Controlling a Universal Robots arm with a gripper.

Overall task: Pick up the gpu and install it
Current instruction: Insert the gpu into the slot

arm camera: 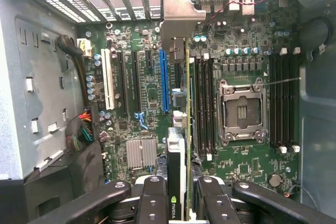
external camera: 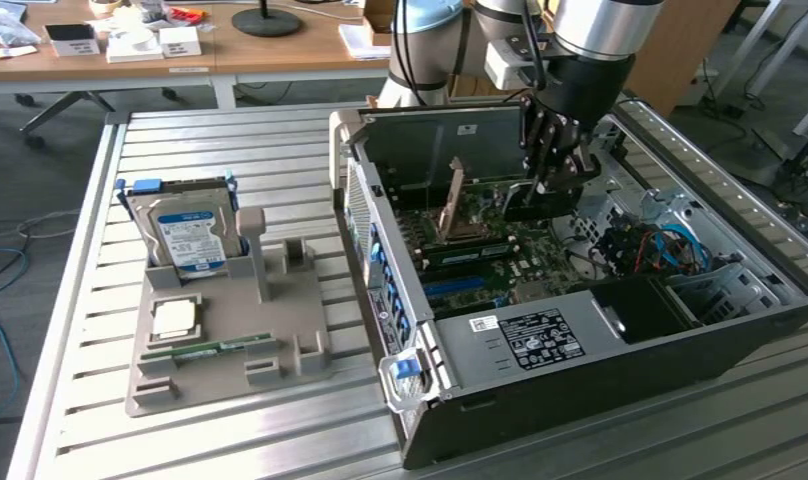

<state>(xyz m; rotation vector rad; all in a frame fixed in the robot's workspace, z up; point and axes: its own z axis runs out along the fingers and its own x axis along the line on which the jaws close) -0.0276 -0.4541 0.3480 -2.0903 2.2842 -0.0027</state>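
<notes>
My gripper (external camera: pixel 555 180) hangs inside the open computer case (external camera: pixel 618 385), shut on the gpu (external camera: pixel 535 206), which shows as a dark block just above the motherboard (external camera: pixel 491 265). In the wrist view the gpu (arm camera: pixel 178 150) is seen edge-on between my fingers (arm camera: pixel 152 200). It shows a thin green board edge, a black cooler with a logo, and its silver end bracket (arm camera: pixel 176 17) toward the case's rear slots. The card hangs over the motherboard (arm camera: pixel 131 103), between the long blue slot (arm camera: pixel 165 80) and the memory banks, apart from the slot.
A grey holder tray (external camera: pixel 177 385) sits on the slatted table at the exterior view's left, carrying an upright hard drive (external camera: pixel 184 235), a processor (external camera: pixel 175 318) and a memory stick (external camera: pixel 224 348). Cables (external camera: pixel 664 250) and the drive bay fill the case's other end. An empty processor socket (arm camera: pixel 241 108) lies beside the memory banks.
</notes>
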